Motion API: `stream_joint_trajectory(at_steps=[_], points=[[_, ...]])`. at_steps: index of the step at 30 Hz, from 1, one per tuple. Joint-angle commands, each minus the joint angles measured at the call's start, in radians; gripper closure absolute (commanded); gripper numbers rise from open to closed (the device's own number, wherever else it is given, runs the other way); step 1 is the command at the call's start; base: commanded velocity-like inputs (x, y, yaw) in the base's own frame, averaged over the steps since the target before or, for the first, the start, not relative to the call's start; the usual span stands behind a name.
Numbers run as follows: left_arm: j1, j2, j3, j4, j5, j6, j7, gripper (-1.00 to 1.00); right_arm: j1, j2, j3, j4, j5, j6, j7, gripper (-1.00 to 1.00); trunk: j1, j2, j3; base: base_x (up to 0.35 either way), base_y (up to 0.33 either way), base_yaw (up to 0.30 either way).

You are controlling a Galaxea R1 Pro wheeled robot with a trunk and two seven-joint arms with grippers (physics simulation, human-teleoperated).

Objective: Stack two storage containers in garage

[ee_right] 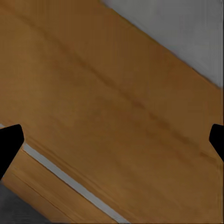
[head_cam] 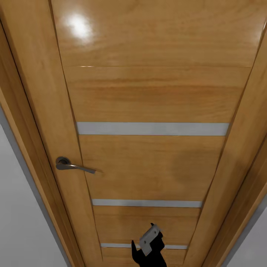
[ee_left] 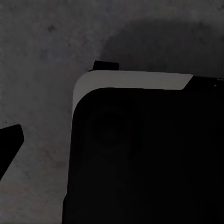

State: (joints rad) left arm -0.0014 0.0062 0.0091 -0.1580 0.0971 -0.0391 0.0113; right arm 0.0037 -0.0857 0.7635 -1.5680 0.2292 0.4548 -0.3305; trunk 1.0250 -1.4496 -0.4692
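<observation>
The storage containers are out of view. A closed wooden door (head_cam: 148, 96) with horizontal silver strips stands right in front of me. My right gripper (ee_right: 112, 140) points at the door's lower wood and a silver strip (ee_right: 70, 179); its black fingertips (ee_right: 9, 142) sit far apart at the frame's edges, open and empty. The left gripper (ee_left: 112, 144) points down at dark grey concrete floor (ee_left: 42, 46); one fingertip (ee_left: 10, 142) shows at the edge, and nothing is held. A black arm part with a light grey plate (head_cam: 149, 241) rises low before the door.
A metal lever handle (head_cam: 72, 165) is on the door's left side. The wooden door frame (head_cam: 22, 111) and pale grey walls (head_cam: 18, 222) flank the door. My dark base with a white edge (ee_left: 135, 80) shows in the left wrist view.
</observation>
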Motion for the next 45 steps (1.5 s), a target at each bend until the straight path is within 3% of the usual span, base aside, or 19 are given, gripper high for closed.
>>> stream_joint_trajectory(at_steps=[1, 2, 3, 4, 5, 9, 14, 26, 27, 29, 38, 45], points=[[0.000, 0.000, 0.000, 0.000, 0.010, -0.002, 0.001, -1.00, -0.001, 0.111, 0.001, -0.002, 0.154, 0.027, -0.015, -1.00, 0.000, 0.000, -0.001, 0.000, 0.000, 0.000], [0.000, 0.000, 0.000, 0.000, 0.010, -0.002, 0.001, -1.00, -0.001, 0.125, 0.001, -0.002, 0.174, 0.029, -0.016, -1.00, 0.000, 0.000, -0.001, 0.000, 0.000, 0.000], [0.000, 0.000, 0.000, 0.000, 0.010, -0.002, 0.001, -1.00, -0.001, 0.157, 0.000, -0.002, 0.219, 0.033, -0.018, -1.00, 0.000, 0.000, -0.001, 0.000, 0.000, 0.000], [0.000, 0.000, 0.000, -0.001, 0.010, -0.002, 0.001, -1.00, -0.001, 0.220, 0.001, -0.002, 0.308, 0.041, -0.020, -1.00, 0.000, 0.000, -0.001, 0.000, 0.000, 0.000], [0.000, 0.000, 0.000, -0.001, 0.010, -0.002, 0.001, -1.00, 0.000, 0.260, 0.003, -0.001, 0.374, 0.054, -0.020, -1.00, 0.000, 0.000, -0.001, 0.000, 0.000, 0.000], [0.000, 0.000, 0.000, -0.001, 0.010, -0.002, 0.001, -1.00, -0.001, 0.260, 0.008, -0.001, 0.465, 0.074, -0.021, -1.00, 0.000, 0.000, -0.001, 0.000, 0.000, 0.000], [0.000, 0.000, 0.000, -0.001, 0.010, -0.002, 0.001, -1.00, -0.008, 0.260, 0.011, -0.001, 0.549, 0.081, -0.022, -1.00, 0.000, 0.000, -0.001, 0.000, 0.000, 0.000], [0.000, -0.001, 0.000, -0.002, 0.010, -0.002, 0.001, -1.00, -0.106, 0.260, 0.011, -0.001, 0.570, 0.096, -0.020, -1.00, 0.000, 0.000, -0.001, 0.000, 0.000, 0.000], [0.000, -0.002, 0.000, -0.002, 0.010, -0.002, 0.001, -1.00, -0.152, 0.260, 0.011, -0.001, 0.569, 0.107, -0.012, -1.00, 0.000, 0.000, -0.001, 0.000, 0.000, 0.000], [0.000, -0.002, 0.000, -0.002, 0.010, -0.002, 0.001, -1.00, -0.169, 0.260, 0.011, -0.001, 0.569, 0.114, -0.004, -1.00, 0.000, 0.000, -0.001, 0.000, 0.000, 0.000], [0.000, -0.002, 0.000, -0.002, 0.010, -0.002, 0.001, -1.00, -0.191, 0.260, 0.011, -0.001, 0.567, 0.122, 0.027, -1.00, 0.000, 0.000, -0.001, 0.000, 0.000, 0.000], [0.000, -0.002, 0.000, -0.002, 0.010, -0.002, 0.001, -1.00, -0.263, 0.260, 0.011, -0.001, 0.554, 0.125, 0.095, -1.00, 0.000, 0.000, -0.001, 0.000, 0.000, 0.000]])
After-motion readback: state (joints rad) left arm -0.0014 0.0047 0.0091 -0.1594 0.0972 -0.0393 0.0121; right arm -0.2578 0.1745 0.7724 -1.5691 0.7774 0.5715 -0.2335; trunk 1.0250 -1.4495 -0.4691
